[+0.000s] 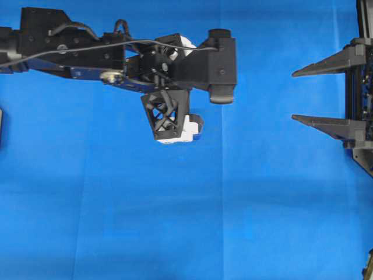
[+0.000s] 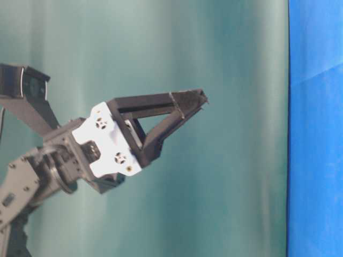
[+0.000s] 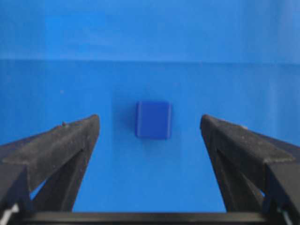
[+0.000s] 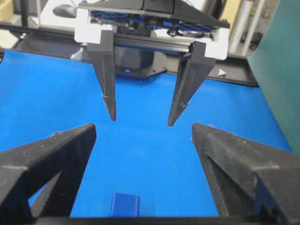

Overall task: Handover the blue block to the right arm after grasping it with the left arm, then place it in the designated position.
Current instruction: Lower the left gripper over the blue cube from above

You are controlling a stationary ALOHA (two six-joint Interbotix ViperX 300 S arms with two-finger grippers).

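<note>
Lying alone on the blue cloth (image 3: 56,75), the blue block (image 3: 153,120) faces the left gripper (image 3: 150,129), fingers apart.

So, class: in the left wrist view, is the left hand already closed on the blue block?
No, the left hand is open, and the blue block lies on the cloth between its fingers, touching neither.
</note>
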